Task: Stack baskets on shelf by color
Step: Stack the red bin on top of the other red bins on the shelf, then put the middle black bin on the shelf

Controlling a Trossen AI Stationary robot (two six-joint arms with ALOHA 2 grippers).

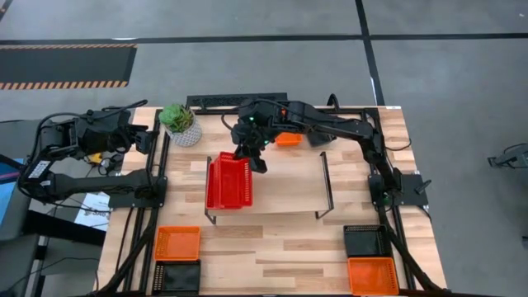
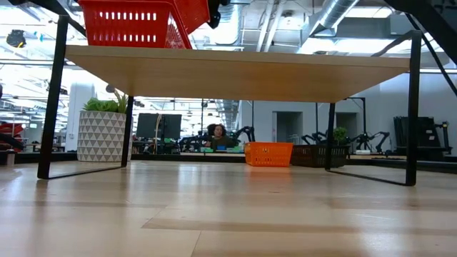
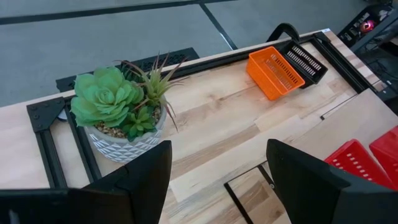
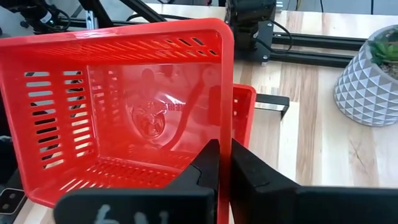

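Your right gripper (image 1: 250, 157) is clamped on the wall of a red basket (image 1: 228, 181), fingers pinched together over the rim (image 4: 225, 93), above the left end of the shelf (image 1: 289, 186). The basket is glossy red plastic with slotted mesh sides and a smooth lip; in the right wrist view it tilts toward the camera, and a second red basket (image 4: 244, 118) sits just behind it. From the low view, the second red basket rests on top of the light-wood board (image 2: 243, 71), at its left end.

Your left gripper (image 1: 142, 139) waits at the table's left edge near the potted succulent (image 1: 181, 124), jaws apart.

On the wooden tabletop (image 1: 280, 247), you have an orange basket (image 1: 177, 243) with a black basket (image 1: 176, 274) just beside it at the near left corner, a black basket (image 1: 365, 240) and an orange basket (image 1: 373, 275) at the near right, and another orange basket (image 1: 288, 139) at the far edge behind the shelf. The shelf stands on thin black legs (image 2: 53, 100).

Beyond the table, the low view shows a person (image 2: 218, 135) seated among other robot arms in a bright workshop with exposed ceiling ducts.
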